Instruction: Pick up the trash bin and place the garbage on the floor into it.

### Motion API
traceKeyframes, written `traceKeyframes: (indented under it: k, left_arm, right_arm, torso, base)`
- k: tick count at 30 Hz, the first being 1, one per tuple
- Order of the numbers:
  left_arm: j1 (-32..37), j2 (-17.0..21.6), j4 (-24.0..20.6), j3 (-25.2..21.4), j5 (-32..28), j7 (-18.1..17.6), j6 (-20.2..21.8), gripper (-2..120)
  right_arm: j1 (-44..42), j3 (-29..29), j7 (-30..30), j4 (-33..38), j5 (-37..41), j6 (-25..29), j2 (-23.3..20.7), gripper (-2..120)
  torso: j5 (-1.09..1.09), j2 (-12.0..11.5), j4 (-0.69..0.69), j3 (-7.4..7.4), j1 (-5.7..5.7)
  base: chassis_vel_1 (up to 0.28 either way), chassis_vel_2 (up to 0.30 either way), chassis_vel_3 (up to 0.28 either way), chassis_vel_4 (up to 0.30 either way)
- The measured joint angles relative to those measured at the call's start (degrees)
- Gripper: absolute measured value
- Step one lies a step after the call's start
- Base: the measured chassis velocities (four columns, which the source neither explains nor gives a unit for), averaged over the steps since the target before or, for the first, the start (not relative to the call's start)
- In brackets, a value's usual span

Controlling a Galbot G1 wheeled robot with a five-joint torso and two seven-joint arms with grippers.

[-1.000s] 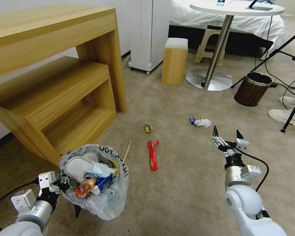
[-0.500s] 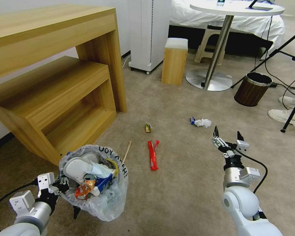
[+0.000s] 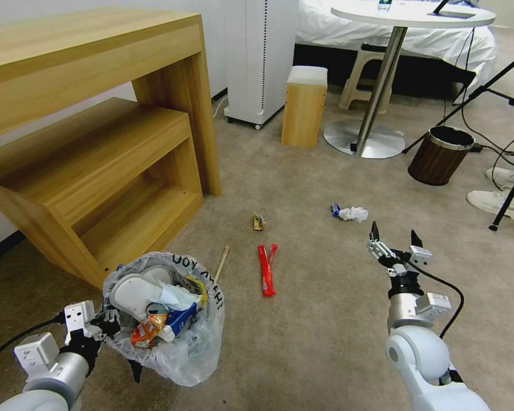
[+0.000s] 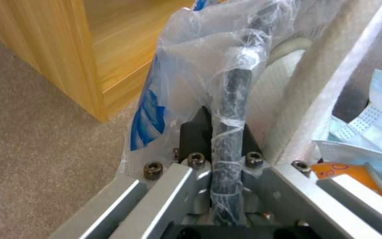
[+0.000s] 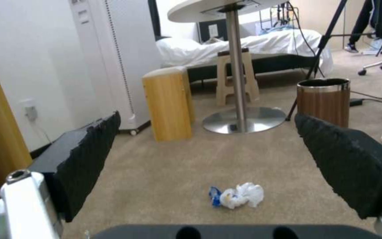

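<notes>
The trash bin [image 3: 171, 337], lined with a crinkled clear bag with black lettering, hangs at the lower left and holds white slippers, a carton and an orange packet. My left gripper [image 3: 105, 324] is shut on its dark rim [image 4: 231, 99], bag and all. On the floor [image 3: 325, 325] lies garbage: a red wrapper [image 3: 265, 269], a wooden stick [image 3: 221, 263], a small yellow packet [image 3: 258, 221], and a white tissue with a blue scrap [image 3: 351, 213] [image 5: 237, 196]. My right gripper [image 3: 393, 237] [image 5: 206, 118] is open, above the carpet just short of the tissue.
A wooden desk with a low shelf [image 3: 97, 142] stands to the left, right behind the bin. Farther off are a white appliance [image 3: 260, 57], a wooden box stool [image 3: 304, 105], a round table's base [image 3: 364, 138], a brown wood-grain bin [image 3: 440, 155] and tripod legs [image 3: 511, 194].
Both arms have barely moved. The bin stays in the left gripper and the right gripper stays open. The litter has not moved.
</notes>
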Motion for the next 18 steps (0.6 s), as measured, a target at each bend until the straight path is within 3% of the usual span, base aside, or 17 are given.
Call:
traceKeyframes:
  k: [18]
  left_arm:
    - [-0.8,0.3,1.0,-0.4,-0.8,-0.1,0.1,0]
  right_arm:
    - [1.3,-0.4,-0.4,-1.9,-0.9,1.5,0.5,100]
  torso:
    - [0.00,0.0,0.00,0.00,0.00]
  base:
    - [0.000,0.000,0.000,0.000]
